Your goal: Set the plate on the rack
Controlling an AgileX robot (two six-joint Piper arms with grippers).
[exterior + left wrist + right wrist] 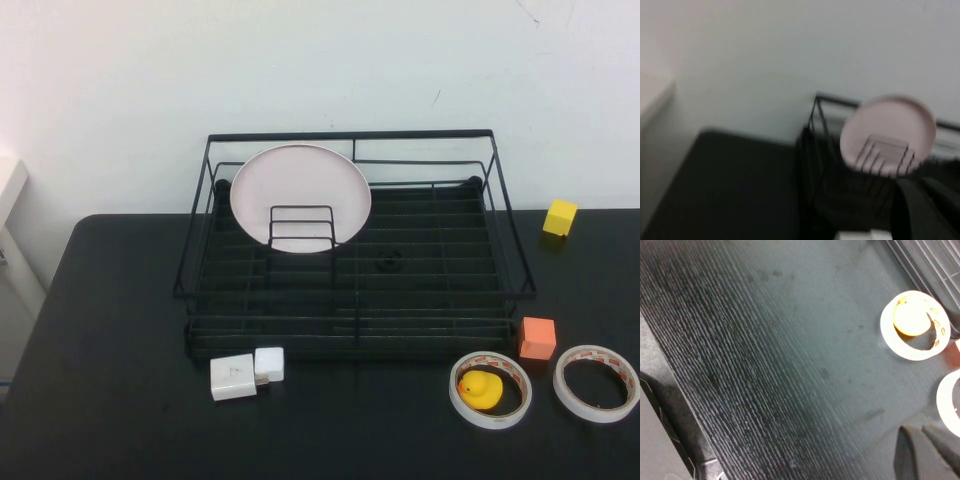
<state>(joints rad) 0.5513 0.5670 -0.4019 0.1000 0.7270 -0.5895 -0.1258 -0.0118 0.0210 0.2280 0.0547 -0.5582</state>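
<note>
The pale pink-white plate (pixel 300 190) stands upright on edge in the back left of the black wire rack (pixel 350 322), leaning by the small wire loop holder (pixel 300 228). In the left wrist view the plate (pixel 888 127) and rack (pixel 815 150) lie ahead of my left gripper (pixel 917 182), which is shut, empty and well apart from them. My right gripper (pixel 917 429) is shut and empty above the bare black table near the tape rings. Neither gripper shows in the high view.
Two white blocks (pixel 245 375) lie before the rack's front left. An orange cube (pixel 537 337), a tape ring (pixel 490 390) holding a yellow duck (pixel 481 388), and a second tape ring (pixel 597 383) sit front right. A yellow cube (pixel 560 216) is back right.
</note>
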